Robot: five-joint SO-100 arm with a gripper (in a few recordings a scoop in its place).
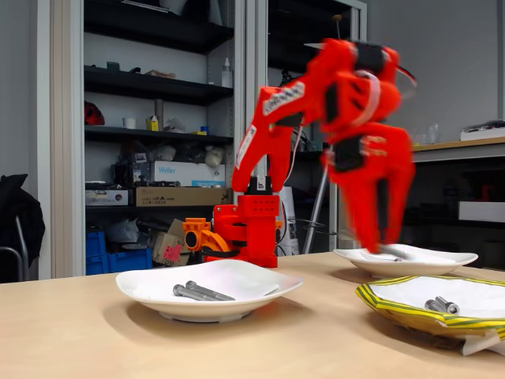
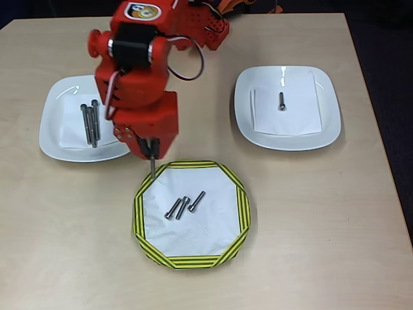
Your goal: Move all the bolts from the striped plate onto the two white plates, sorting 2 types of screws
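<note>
Currently catalogued: three short grey metal bolts point(image 2: 184, 206) on the yellow-striped plate point(image 2: 242, 205); red two-finger gripper point(image 2: 153, 157) poised beside its rim, closed on a bolt. Descent judged next.

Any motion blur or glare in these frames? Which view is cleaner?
Fixed view: the arm and claw are smeared by motion blur, while the left white plate and its bolts stay sharp. Overhead view: crisp overall, small glare spots on the right white plate, soft shadows under the striped plate.

Overhead: striped plate point(image 2: 191, 215) holds three bolts point(image 2: 184, 206), between and before two white plates point(image 2: 286, 108).
</note>
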